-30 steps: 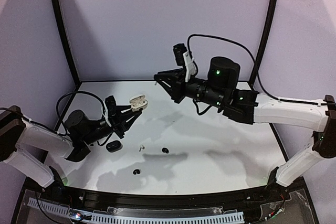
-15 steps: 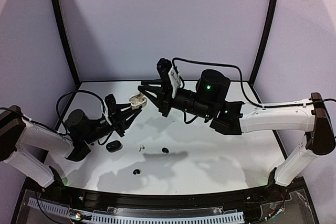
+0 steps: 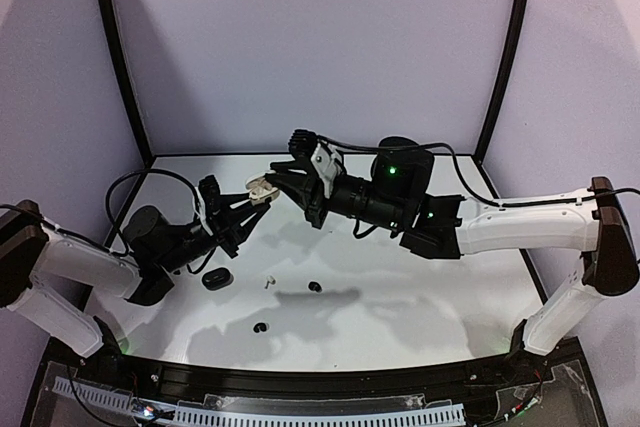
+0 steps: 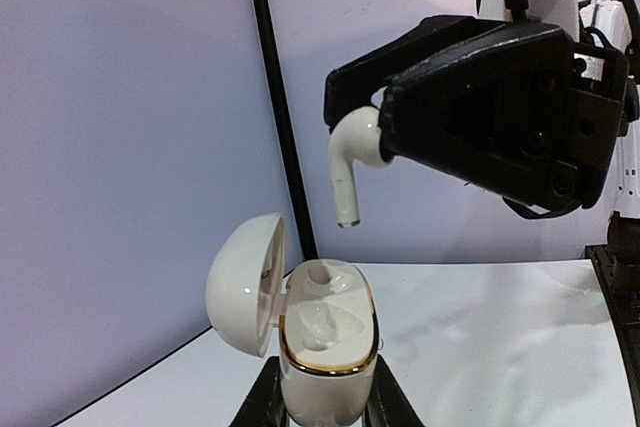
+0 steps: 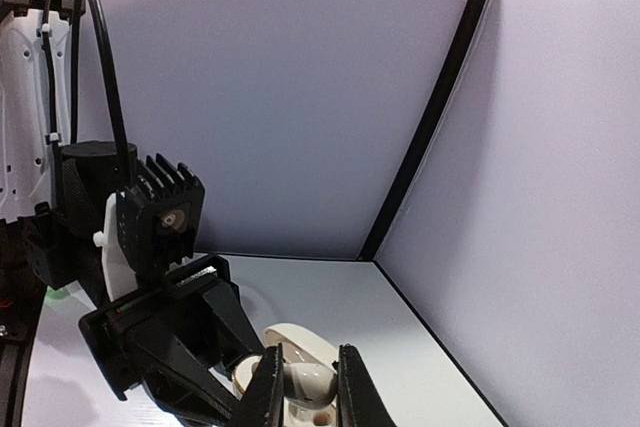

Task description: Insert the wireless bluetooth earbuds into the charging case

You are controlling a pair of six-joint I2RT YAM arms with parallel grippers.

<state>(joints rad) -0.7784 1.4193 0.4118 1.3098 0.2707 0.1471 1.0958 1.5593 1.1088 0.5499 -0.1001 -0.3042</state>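
We are at the step of putting a white earbud point(image 4: 350, 159) into its hole. Our right claw point(image 3: 280, 179) pinches its round head, with the stem pointing down, in the upper middle of the left wrist view. Our left claw point(image 3: 248, 207) squeezes the open white case point(image 4: 325, 342) just below it. Next, we think, we must line the stem up with the hole and go down slowly.

Base of white case point(image 4: 327, 352) cut off at bottom edge, earbud point(image 4: 347, 179) head hidden inside right claw point(image 4: 379, 125)
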